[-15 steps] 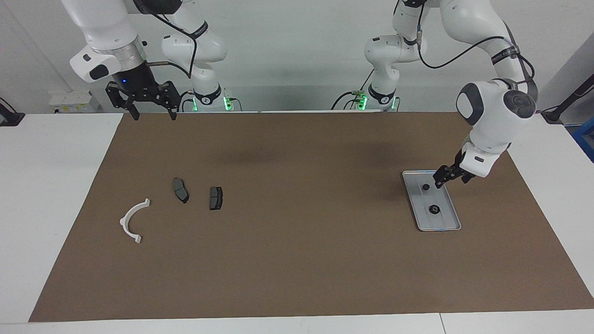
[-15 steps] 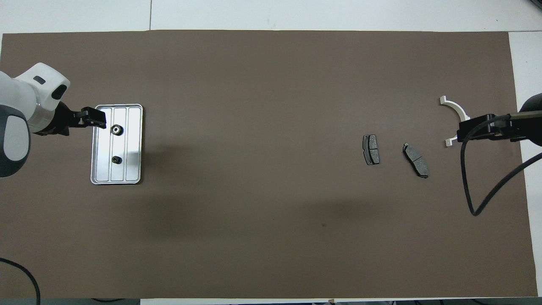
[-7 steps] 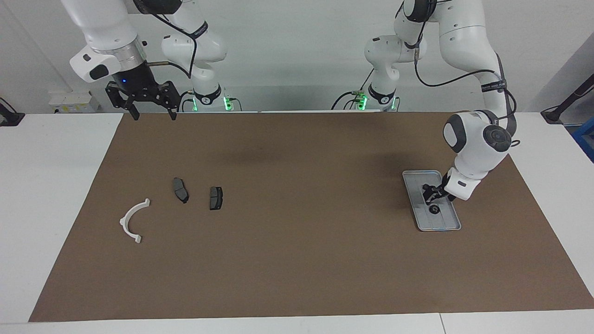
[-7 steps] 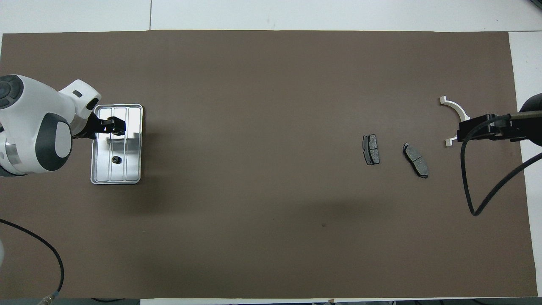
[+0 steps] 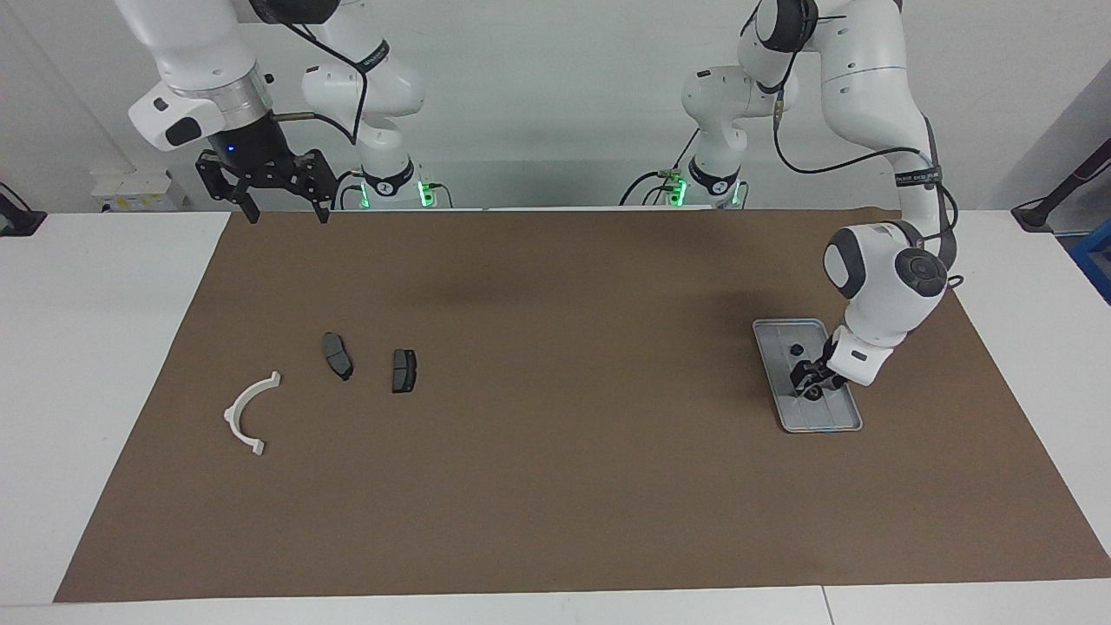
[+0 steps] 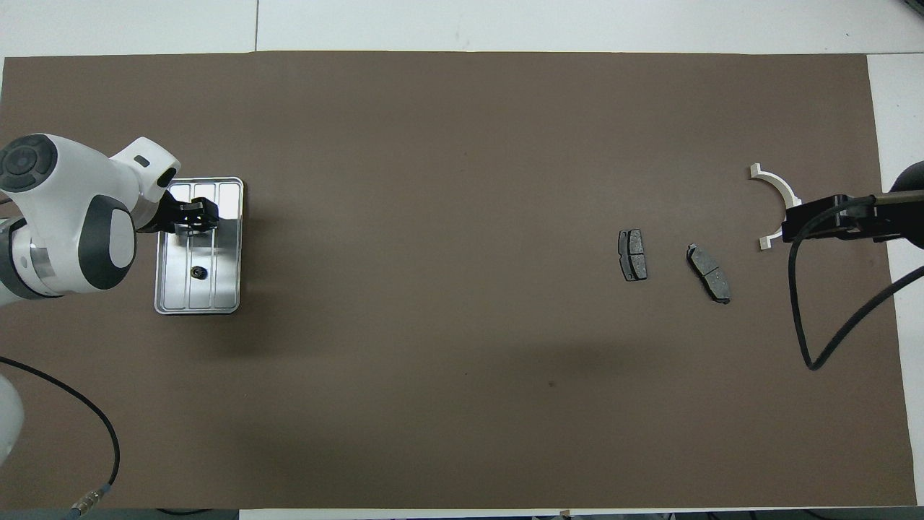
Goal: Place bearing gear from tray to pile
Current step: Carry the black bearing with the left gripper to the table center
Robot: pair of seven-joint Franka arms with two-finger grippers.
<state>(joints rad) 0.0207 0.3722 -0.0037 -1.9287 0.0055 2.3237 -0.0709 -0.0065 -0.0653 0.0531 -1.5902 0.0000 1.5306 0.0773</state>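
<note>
Bearing gear (image 5: 814, 393): a small, dark, round part lying in the tray (image 5: 825, 424), in the half of the tray farther from the robots. The left gripper (image 5: 807, 384) is down on it and covers most of it, so little more than a dark rim shows. The gripper has not yet closed on the gear. A second, smaller dark round part (image 5: 796, 350) lies in the same tray nearer to the robots, apart from the gripper.

The tray is silver-grey with rounded corners, a raised rim and lengthwise ridges. It sits on a brown mat (image 5: 555, 486) toward the left arm's end of the table, with a strip of bare mat between it and the mat's edge at that end.

A wide stretch of bare mat separates the tray from the pile toward the right arm's end: two dark grey pads (image 5: 404, 371) (image 5: 337, 356) side by side but apart, and a white curved bracket (image 5: 233, 408) closer to that end and farther from the robots than the pads. None of the three touch.

The right gripper (image 5: 288, 215) waits raised over the mat near its own end, its jaws spread wide and holding nothing.
</note>
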